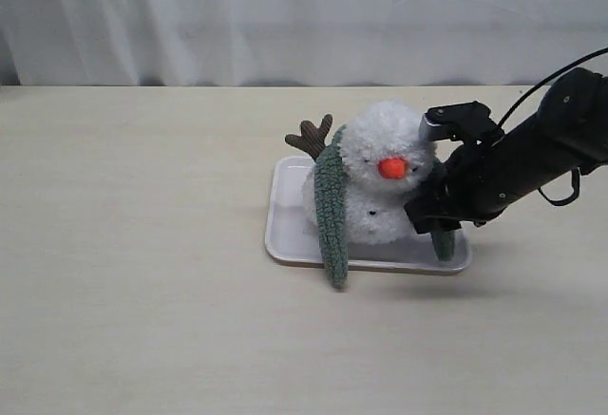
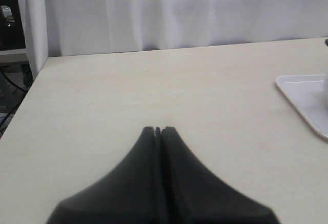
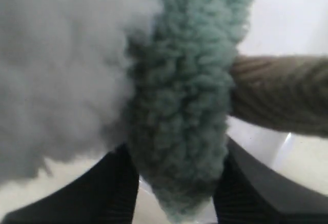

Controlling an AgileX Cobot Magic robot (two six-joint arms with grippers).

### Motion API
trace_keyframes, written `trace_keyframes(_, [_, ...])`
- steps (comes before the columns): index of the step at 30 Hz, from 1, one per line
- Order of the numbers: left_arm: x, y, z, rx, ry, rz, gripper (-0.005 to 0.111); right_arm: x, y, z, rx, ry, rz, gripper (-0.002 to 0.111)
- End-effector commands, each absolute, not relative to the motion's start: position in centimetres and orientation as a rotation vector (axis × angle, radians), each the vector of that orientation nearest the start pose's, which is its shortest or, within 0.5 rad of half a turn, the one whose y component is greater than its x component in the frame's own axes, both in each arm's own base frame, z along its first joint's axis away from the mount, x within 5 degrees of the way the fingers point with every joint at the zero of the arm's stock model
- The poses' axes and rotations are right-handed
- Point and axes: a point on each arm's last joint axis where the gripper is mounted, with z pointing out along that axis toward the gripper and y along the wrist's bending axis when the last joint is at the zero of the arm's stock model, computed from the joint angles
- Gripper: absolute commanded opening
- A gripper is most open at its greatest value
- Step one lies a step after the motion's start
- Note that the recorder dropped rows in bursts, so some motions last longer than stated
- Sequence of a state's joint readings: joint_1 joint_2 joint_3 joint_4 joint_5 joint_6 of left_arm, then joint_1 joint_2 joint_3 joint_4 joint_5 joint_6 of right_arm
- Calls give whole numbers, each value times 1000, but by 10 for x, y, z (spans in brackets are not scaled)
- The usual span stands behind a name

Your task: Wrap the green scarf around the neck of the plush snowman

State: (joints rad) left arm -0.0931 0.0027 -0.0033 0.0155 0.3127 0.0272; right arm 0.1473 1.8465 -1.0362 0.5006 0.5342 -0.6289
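Though hidden externally, green scarf [image 3: 184, 106] sits between right gripper [image 3: 177, 188] fingers [image 3: 115, 198].

Table [image 1: 142, 320]: pale beige top, matt, faint grain, level. Lying directly on it: one white rectangular tray [image 1: 285, 227] with rounded corners and a low rim, set flat a little right of centre; and the rounded tip of the green scarf [image 1: 330, 211], which droops over the tray's front rim onto the tabletop.
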Motion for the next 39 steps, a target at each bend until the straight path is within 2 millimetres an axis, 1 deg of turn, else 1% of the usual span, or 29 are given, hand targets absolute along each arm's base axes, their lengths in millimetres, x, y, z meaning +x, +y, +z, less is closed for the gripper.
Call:
trace_keyframes(1, [54, -5, 186, 120, 1785, -41, 0, 341, 72, 156, -517, 2685, 332, 8])
trace_keyframes(2, [54, -5, 186, 120, 1785, -41, 0, 339, 72, 164, -514, 2673, 338, 4])
trace_keyframes(6, [54, -5, 186, 120, 1785, -41, 0, 326, 74, 193, -556, 2650, 381, 4])
trace_keyframes(8, [54, -5, 186, 120, 1785, -41, 0, 321, 74, 201, -582, 2654, 398, 4])
trace_keyframes(12, [54, -5, 186, 120, 1785, -41, 0, 312, 75, 209, -600, 2692, 434, 4])
trace_keyframes(19, [54, -5, 186, 120, 1785, -41, 0, 306, 69, 218, -613, 2703, 357, 4])
trace_keyframes(25, [54, -5, 186, 120, 1785, -41, 0, 307, 63, 214, -548, 2758, 276, 4])
trace_keyframes(29, [54, -5, 186, 120, 1785, -41, 0, 308, 58, 199, -506, 2854, 204, 4])
trace_keyframes(34, [54, -5, 186, 120, 1785, -41, 0, 311, 60, 179, -440, 2946, 250, 4])
trace_keyframes(39, [54, -5, 186, 120, 1785, -41, 0, 312, 63, 171, -431, 2963, 302, 4])
